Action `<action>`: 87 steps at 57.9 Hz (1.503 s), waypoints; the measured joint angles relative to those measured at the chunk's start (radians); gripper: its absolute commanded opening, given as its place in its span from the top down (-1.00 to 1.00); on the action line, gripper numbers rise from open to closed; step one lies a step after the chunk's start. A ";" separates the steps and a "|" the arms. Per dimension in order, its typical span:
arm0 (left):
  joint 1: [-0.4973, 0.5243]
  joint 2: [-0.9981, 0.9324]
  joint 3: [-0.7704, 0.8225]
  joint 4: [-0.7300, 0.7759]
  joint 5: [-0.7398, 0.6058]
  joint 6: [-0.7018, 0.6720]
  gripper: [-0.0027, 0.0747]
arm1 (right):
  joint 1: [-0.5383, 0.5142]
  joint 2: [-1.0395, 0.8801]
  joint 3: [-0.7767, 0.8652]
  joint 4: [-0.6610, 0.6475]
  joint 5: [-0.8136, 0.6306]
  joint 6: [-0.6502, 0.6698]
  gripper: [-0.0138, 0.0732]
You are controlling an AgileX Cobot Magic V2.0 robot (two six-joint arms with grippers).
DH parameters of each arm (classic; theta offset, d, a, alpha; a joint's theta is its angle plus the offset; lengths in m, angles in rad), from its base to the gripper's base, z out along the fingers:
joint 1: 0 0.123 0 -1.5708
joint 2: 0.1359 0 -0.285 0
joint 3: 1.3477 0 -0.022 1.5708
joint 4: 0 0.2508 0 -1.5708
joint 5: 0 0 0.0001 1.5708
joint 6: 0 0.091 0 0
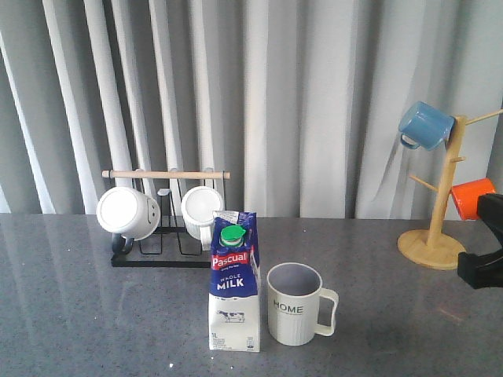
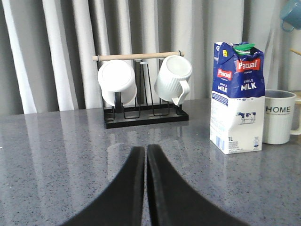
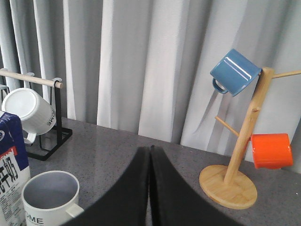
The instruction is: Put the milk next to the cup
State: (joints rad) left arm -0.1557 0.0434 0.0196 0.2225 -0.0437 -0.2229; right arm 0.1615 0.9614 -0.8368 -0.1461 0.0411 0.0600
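Near the front middle of the grey surface (image 1: 71, 314) we see the milk (image 1: 234, 284) standing upright, with the cup (image 1: 295, 304) just beside it at its 3 o'clock, a narrow gap between them, the cup's handle pointing to 3 o'clock. At about 11 o'clock from the milk, farther back, a black rack (image 1: 161, 236) with a wooden bar holds two white mugs (image 1: 128, 212). Far off at 2 o'clock stands a wooden mug tree (image 1: 437, 212) carrying a blue mug (image 1: 424, 126) and an orange mug (image 1: 473, 196). Our left hand (image 2: 145, 162) has its fingers pressed together, holding nothing, apart from the milk. Our right hand (image 3: 150, 162) is likewise closed on nothing, above the surface.
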 measured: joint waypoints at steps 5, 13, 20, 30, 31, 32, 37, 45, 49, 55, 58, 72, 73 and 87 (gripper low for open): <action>0.005 -0.046 0.004 -0.007 0.044 0.001 0.95 | 0.000 0.000 0.000 0.000 0.000 0.000 0.70; 0.005 -0.055 0.004 -0.026 0.121 0.005 0.95 | 0.000 0.000 0.000 0.000 -0.001 0.000 0.70; 0.025 -0.055 0.004 -0.065 0.166 0.046 0.95 | 0.000 0.000 0.000 0.000 -0.001 0.000 0.70; 0.122 -0.055 0.004 -0.127 0.175 0.116 0.95 | 0.000 0.000 0.000 0.000 -0.001 0.000 0.70; 0.130 -0.055 0.004 -0.130 0.175 0.118 0.95 | 0.000 0.000 0.000 0.000 -0.001 0.000 0.70; 0.135 -0.055 0.004 -0.131 0.175 0.119 0.95 | 0.000 0.000 0.000 0.000 -0.001 0.000 0.70; 0.155 -0.055 0.004 -0.130 0.175 0.125 0.95 | 0.000 0.000 0.000 0.000 -0.001 0.000 0.70; 0.187 -0.055 0.004 -0.118 0.175 0.127 0.95 | 0.000 0.000 0.000 0.000 -0.001 0.000 0.70; 0.204 -0.055 0.004 -0.115 0.175 0.127 0.95 | 0.000 0.000 0.000 0.000 -0.001 0.000 0.70; 0.214 -0.055 0.004 -0.114 0.176 0.127 0.95 | 0.000 0.000 0.000 0.000 -0.001 0.000 0.70; 0.214 -0.055 0.004 -0.113 0.176 0.127 0.95 | 0.000 0.000 0.000 0.000 -0.001 0.000 0.70; 0.214 -0.055 0.004 -0.112 0.176 0.127 0.95 | 0.000 0.000 0.000 0.000 -0.001 0.000 0.70; 0.214 -0.055 0.004 -0.112 0.176 0.127 0.95 | 0.000 0.000 0.000 0.000 -0.001 0.000 0.70; 0.214 -0.055 0.004 -0.112 0.176 0.127 0.95 | 0.000 0.000 0.000 0.001 -0.001 0.000 0.70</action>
State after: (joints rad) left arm 0.0585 -0.0115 0.0234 0.1105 0.1328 -0.0961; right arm 0.1615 0.9614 -0.8368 -0.1448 0.0403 0.0600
